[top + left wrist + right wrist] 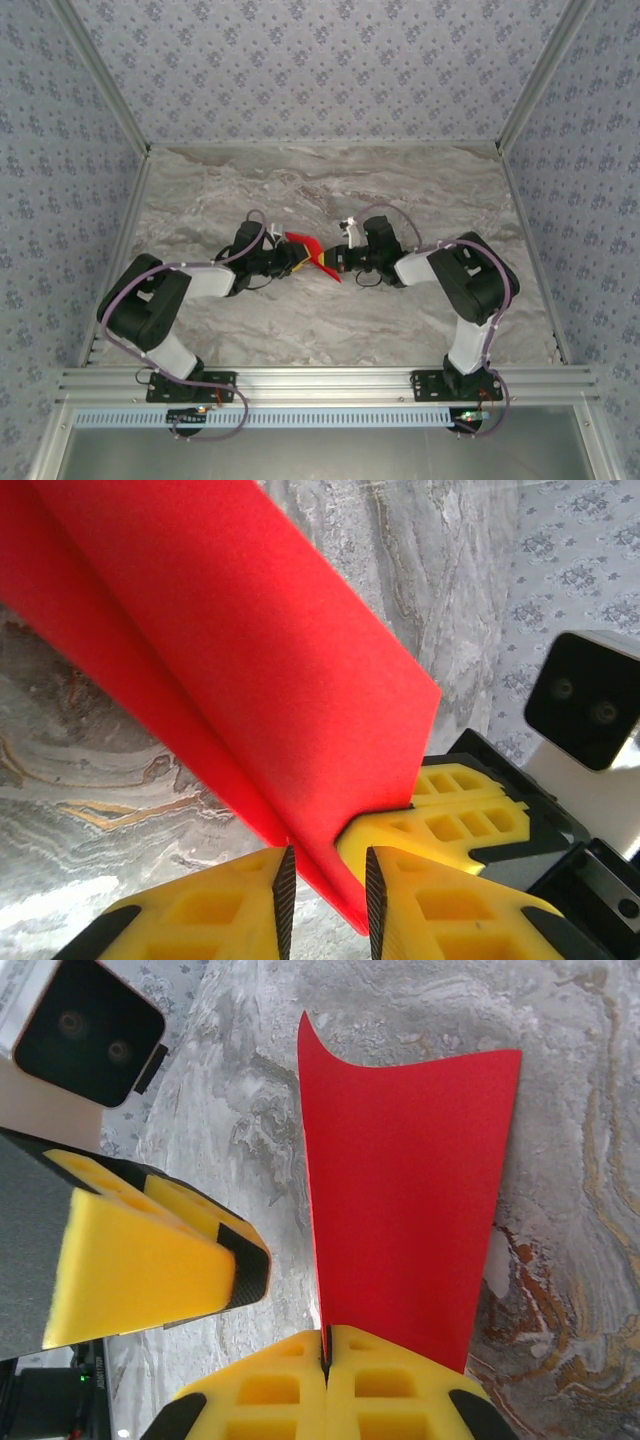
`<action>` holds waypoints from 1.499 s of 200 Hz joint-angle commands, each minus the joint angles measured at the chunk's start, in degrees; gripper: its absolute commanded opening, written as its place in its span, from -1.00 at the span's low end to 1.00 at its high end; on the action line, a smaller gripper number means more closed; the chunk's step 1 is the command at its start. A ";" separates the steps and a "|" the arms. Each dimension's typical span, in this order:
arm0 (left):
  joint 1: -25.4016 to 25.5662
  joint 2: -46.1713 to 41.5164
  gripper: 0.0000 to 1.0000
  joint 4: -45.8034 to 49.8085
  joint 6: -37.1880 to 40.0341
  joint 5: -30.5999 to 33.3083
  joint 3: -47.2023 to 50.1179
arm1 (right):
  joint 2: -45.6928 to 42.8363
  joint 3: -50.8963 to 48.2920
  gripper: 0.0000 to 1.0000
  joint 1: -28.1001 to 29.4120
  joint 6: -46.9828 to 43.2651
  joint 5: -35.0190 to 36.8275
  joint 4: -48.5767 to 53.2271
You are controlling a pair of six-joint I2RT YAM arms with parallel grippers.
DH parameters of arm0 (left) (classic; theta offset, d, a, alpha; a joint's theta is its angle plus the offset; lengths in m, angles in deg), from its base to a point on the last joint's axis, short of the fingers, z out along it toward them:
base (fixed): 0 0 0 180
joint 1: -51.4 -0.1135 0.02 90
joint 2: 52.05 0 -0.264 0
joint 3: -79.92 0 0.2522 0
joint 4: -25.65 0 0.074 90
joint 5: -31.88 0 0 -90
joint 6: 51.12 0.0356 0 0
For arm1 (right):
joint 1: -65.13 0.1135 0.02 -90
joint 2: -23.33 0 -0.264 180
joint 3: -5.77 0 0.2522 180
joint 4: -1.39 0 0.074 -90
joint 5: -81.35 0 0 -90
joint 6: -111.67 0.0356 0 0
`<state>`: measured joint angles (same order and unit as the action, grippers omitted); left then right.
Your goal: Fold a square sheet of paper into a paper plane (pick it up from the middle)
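Your thin bright red paper sheet (308,250) is light and floppy: hold its stiffer crease. Right gripper (326,1345) clamps the 3 o'clock end; left gripper (328,880) straddles 9 o'clock, jaws slightly apart.

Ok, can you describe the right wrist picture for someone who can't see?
The right tool pinches the red paper at the bottom between shut yellow fingers, grey marble table behind. The left tool, also yellow, sits just left of the paper.
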<state>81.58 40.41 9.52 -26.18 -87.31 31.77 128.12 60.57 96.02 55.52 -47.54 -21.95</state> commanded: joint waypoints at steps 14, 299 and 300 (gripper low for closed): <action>0.51 0.99 -0.48 -2.99 1.94 -1.07 -1.68 | 2.67 1.19 -1.00 -0.62 3.87 -2.92 0.12; 1.80 12.96 -0.64 -6.55 3.60 -2.21 -5.82 | 6.80 3.52 -1.00 -1.29 3.67 -3.82 6.95; 1.76 12.98 -0.63 -6.52 3.61 -2.20 -5.84 | 6.81 3.52 -1.00 -1.28 3.63 -3.78 7.00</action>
<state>82.76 52.00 4.67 -24.21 -88.97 27.79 134.13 63.06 95.08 60.04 -51.17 -17.93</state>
